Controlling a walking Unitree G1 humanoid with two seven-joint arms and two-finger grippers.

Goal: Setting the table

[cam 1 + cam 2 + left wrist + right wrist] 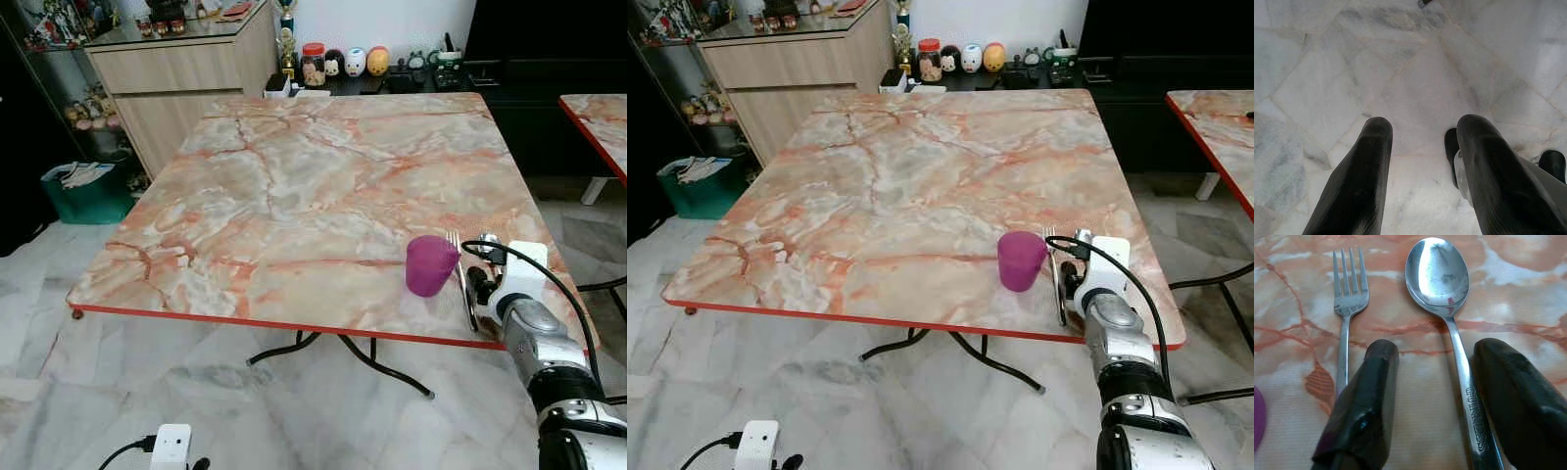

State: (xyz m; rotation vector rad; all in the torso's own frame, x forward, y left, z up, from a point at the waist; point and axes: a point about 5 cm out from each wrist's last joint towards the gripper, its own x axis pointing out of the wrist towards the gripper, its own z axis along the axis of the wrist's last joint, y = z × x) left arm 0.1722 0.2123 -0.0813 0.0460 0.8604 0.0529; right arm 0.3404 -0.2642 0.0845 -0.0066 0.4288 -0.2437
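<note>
Marble-patterned table (294,186) with red edging, seen from the head camera. Purple cup (430,264) upright near the table's front right corner, set back from the red edge. Fork (458,272) lying flat just right of the cup, tines pointing away from the table's front edge. Spoon (1449,308) lying flat just beside the fork on the side away from the cup, parallel to it, bowl facing up and pointing the same way, handle stamped with lettering. Right hand (1437,396) low over the table at that front right corner, its two black fingers (1364,406) spread apart, one on either side of the spoon handle, gripping nothing; whether the fingers touch the handle cannot be told. One finger lying between fork handle and spoon handle. White wrist housing and black cable of the right arm just behind, above the table's red edge. Left hand (1422,171) hanging beside the table over the pale marble floor (1415,73), fingers wide apart and empty. Wooden sideboard (176,73) beyond the table's far left corner; green bin (88,191) on the floor left of the table.
</note>
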